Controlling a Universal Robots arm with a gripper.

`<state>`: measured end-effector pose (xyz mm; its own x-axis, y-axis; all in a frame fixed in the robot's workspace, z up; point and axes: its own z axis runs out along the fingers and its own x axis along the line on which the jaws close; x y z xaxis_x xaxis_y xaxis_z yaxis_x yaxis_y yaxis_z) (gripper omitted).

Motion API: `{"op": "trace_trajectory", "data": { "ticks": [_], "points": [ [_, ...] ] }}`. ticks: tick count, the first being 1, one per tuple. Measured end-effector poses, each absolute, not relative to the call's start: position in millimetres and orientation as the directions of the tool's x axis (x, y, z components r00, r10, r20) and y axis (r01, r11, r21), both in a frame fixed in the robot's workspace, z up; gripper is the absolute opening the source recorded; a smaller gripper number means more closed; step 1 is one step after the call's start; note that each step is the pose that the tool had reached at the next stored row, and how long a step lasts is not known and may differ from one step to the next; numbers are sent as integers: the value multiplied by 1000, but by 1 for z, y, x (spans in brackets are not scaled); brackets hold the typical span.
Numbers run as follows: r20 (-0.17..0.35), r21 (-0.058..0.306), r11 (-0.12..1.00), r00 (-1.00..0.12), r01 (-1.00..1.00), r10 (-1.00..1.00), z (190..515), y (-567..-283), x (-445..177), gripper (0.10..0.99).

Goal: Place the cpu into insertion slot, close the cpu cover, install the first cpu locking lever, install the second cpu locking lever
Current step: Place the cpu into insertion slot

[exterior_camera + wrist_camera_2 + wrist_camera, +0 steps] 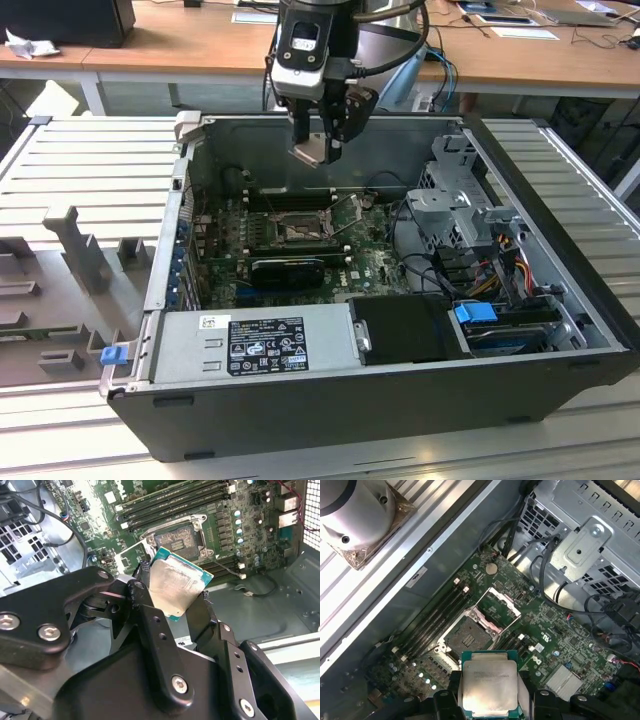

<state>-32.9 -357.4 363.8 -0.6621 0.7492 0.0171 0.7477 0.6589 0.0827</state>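
Note:
My gripper (316, 142) hangs above the open computer case (560, 230), shut on the cpu (309, 152) by two opposite edges. In both wrist views the cpu (175, 584) (487, 685) is a pale silver square on a green board, held between the black fingers (144, 602). Below it on the motherboard lies the insertion slot (298, 232) (176, 539) (467, 637), uncovered, its grey centre bare. The cpu cover (499, 606) (131, 555) stands tilted up at one side of the slot. The cpu is well above the slot and not touching it.
Memory slots (285, 197) run along the far side of the socket, and a black ridged card (290, 270) lies on its near side. A power supply (255, 345) fills the case's front; a drive cage (460, 200) and cables (490, 260) are on the exterior view's right.

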Motion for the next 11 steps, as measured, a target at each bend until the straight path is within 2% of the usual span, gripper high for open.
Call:
{"op": "trace_trajectory", "data": {
  "ticks": [4, 11],
  "points": [
    [17, 82, 658, -661, 748, 750, 362, -357, -33, 529],
    [17, 83, 588, -591, 805, 807, 361, -357, -33, 529]
  ]
}}
